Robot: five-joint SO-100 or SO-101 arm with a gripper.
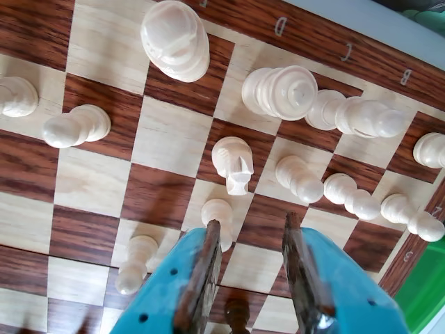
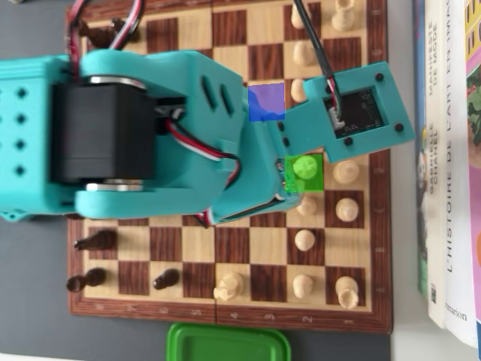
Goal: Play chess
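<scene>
In the wrist view my teal gripper (image 1: pixel 252 223) is open and empty above a wooden chessboard (image 1: pixel 90 174). A white pawn (image 1: pixel 219 212) stands just beyond the left fingertip (image 1: pixel 211 233). A white knight (image 1: pixel 233 163) stands one square further on. The top of a dark piece (image 1: pixel 236 314) shows low between the jaws, touching neither. In the overhead view the teal arm (image 2: pixel 150 135) covers the middle of the chessboard (image 2: pixel 188 252) and hides the jaws. A green-tinted square holds a knight (image 2: pixel 304 167), and a blue-tinted square (image 2: pixel 267 101) is empty.
Several white pieces stand in rows near the gripper, including a tall one (image 1: pixel 175 38) and a pawn (image 1: pixel 132 268). Overhead, white pieces (image 2: pixel 346 209) fill the right side and dark pieces (image 2: pixel 94 241) the left. Books (image 2: pixel 451 150) lie right; a green container (image 2: pixel 225 344) sits below.
</scene>
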